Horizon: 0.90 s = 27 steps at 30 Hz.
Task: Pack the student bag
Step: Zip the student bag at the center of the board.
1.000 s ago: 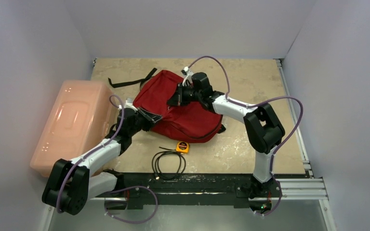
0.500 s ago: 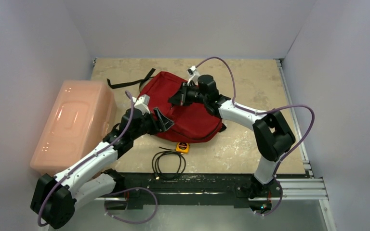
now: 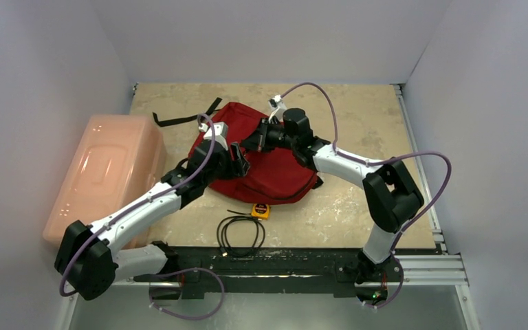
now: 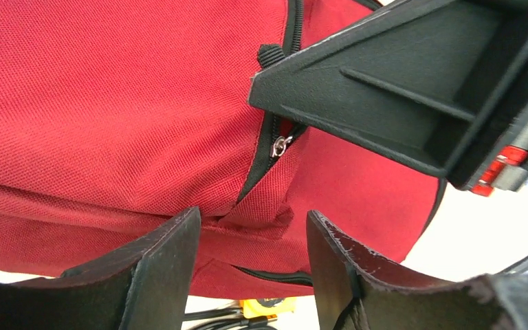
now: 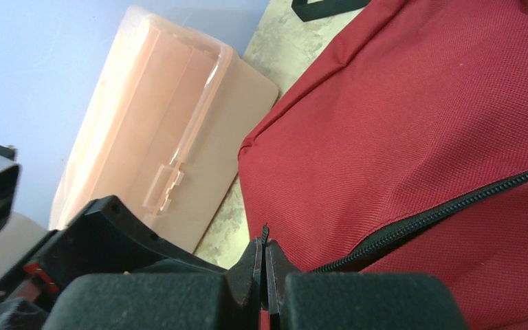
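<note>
Dark red student bag (image 3: pixel 275 175) lies mid-bench. My left jaws, apart, hover over it, its metal zipper pull (image 4: pixel 280 144) straight ahead along the zipper (right jaws, pressed together, just beyond).

We see a robotics lab test cell, not a lived-in room: plain white walls (image 3: pixel 268 34) box in a stone-patterned table (image 3: pixel 364 117) on three sides. Along its near edge runs a black rail (image 3: pixel 430 265). There the white-and-black left arm (image 3: pixel 141 210) and right arm (image 3: pixel 344 161) are bolted side by side, with loose purple cables (image 3: pixel 309 84) looping from their joints.
</note>
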Each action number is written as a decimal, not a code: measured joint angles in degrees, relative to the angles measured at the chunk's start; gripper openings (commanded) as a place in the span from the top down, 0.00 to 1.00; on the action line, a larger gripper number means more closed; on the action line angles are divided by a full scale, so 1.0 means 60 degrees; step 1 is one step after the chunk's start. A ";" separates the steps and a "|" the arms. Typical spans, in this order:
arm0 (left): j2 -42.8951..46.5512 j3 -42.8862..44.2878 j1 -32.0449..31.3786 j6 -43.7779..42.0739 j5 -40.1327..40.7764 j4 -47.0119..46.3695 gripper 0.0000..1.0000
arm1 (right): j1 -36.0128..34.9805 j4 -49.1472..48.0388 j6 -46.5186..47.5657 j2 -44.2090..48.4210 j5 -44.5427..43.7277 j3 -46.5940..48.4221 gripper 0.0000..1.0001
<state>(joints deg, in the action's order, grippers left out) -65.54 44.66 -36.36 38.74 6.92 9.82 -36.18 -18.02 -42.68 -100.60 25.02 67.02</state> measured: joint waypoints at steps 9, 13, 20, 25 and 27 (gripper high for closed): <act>-0.0973 0.0204 -0.0029 -0.0586 0.0280 0.0033 1.00 | -0.0226 0.0178 0.0055 0.0026 -0.0342 0.0000 1.00; -0.0914 0.0055 -0.0106 -0.0922 0.0364 -0.0175 1.00 | -0.0025 0.0302 0.0015 -0.0033 -0.0393 0.0135 1.00; -0.0157 -0.0900 -0.0153 -0.1417 0.0426 -0.0729 1.00 | 0.0827 0.0342 -0.0364 -0.0925 -0.0164 0.1140 1.00; -0.0018 -0.1290 -0.0153 -0.1432 0.0415 -0.0849 1.00 | 0.1508 0.0066 -0.0637 -0.2240 0.0127 0.2346 1.00; -0.0018 -0.1351 -0.0153 -0.1432 0.0415 -0.0809 1.00 | 0.1781 -0.0168 -0.0729 -0.2765 0.0259 0.2805 1.00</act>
<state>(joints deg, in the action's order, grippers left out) -65.65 36.56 -37.28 30.15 9.41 4.97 -25.50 -19.03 -47.05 -117.19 26.57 83.85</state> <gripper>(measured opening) 0.022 0.011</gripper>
